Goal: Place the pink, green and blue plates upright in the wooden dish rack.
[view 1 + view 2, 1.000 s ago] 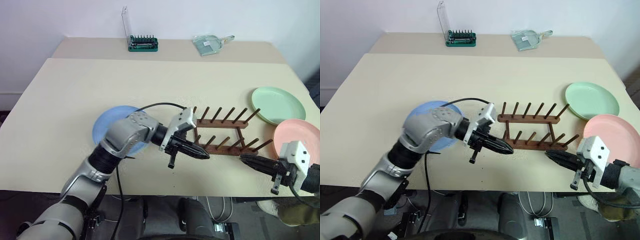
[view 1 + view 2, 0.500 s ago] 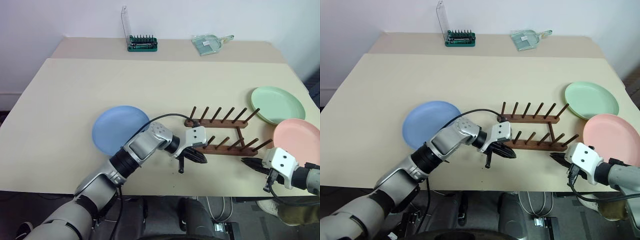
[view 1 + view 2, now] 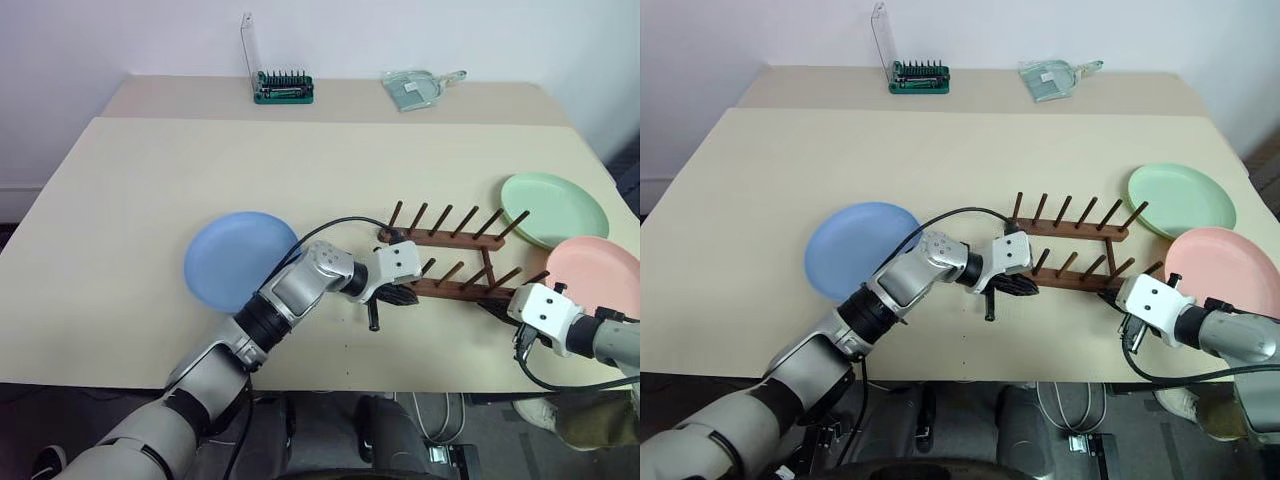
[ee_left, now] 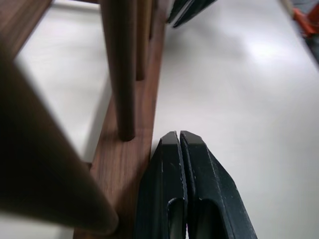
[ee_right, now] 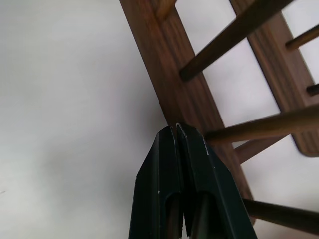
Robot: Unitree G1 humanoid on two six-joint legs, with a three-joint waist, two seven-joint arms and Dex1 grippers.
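With both the left gripper [image 3: 405,296] and right gripper [image 3: 497,311] shut and empty against the wooden dish rack's [image 3: 450,255] near rail, push evenly so that it slides on the table [image 3: 140,200] without twisting.

Left end effector [image 4: 178,137] fingers pressed together, arm reaching across low. Right end effector [image 5: 175,128] likewise closed, pointing inward toward the left one.

Both head views look steeply down over the table [image 3: 150,180] from the robot's side, sharing the whole scene. Each wrist camera sits very close, aimed along its fingers at the wooden dish rack [image 4: 130,149]
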